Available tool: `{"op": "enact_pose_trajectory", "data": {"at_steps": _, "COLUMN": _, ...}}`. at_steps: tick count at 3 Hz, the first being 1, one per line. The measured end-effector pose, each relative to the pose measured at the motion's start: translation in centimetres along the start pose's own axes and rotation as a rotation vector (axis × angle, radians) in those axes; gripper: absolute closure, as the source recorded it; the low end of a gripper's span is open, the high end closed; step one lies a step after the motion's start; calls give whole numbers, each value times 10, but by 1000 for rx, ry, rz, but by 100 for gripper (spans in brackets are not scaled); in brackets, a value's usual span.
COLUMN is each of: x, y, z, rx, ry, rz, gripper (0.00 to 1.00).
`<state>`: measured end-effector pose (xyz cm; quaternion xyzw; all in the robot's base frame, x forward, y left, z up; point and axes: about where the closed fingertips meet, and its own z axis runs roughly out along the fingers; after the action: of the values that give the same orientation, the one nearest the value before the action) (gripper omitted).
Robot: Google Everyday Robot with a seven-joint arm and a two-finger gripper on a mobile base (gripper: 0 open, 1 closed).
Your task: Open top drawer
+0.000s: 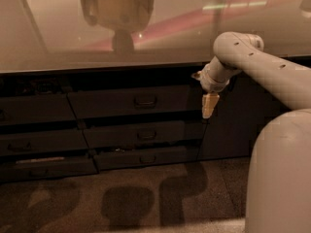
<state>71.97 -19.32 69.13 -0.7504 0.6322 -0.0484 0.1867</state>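
Six drawer fronts (pixel 112 138), three centre pull handles (pixel 145 101), one gripper (pixel 209 107) beside the top drawer's (pixel 107 103) right end

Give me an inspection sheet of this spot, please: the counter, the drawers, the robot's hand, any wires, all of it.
Surface: glossy counter, showing reflections.
Job's things: top drawer looks shut; its handle is untouched.
Clutter: pale strip on the bottom left drawer; cannot tell what it is.
Grippers: gripper points down beside the top drawer's right end, well clear of the handle.
Cables: nothing seen.
Surroundings: shallower drawers below the top one; speckled floor with shadows; robot's body at lower right.
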Motion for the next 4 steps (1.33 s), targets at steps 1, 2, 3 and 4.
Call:
{"op": "enact_pose_trajectory", "data": {"at_steps": 1, "x": 9, "y": 2, "z": 14, "rx": -49, "ry": 22, "rz": 32, "gripper": 0}}
{"op": "enact_pose_trajectory", "data": {"at_steps": 2, "x": 31, "y": 14, "z": 42, "rx": -119, "ry": 14, "rz": 91, "gripper": 0}}
{"op": "enact_pose_trajectory", "data": {"at_steps": 3, "x": 31, "y": 14, "z": 42, "rx": -119, "ry": 14, "rz": 91, "gripper": 0}}
{"op": "enact_pose_trajectory", "data": {"at_steps": 4, "x": 31, "y": 14, "z": 42, "rx": -119, "ry": 14, "rz": 91, "gripper": 19}}
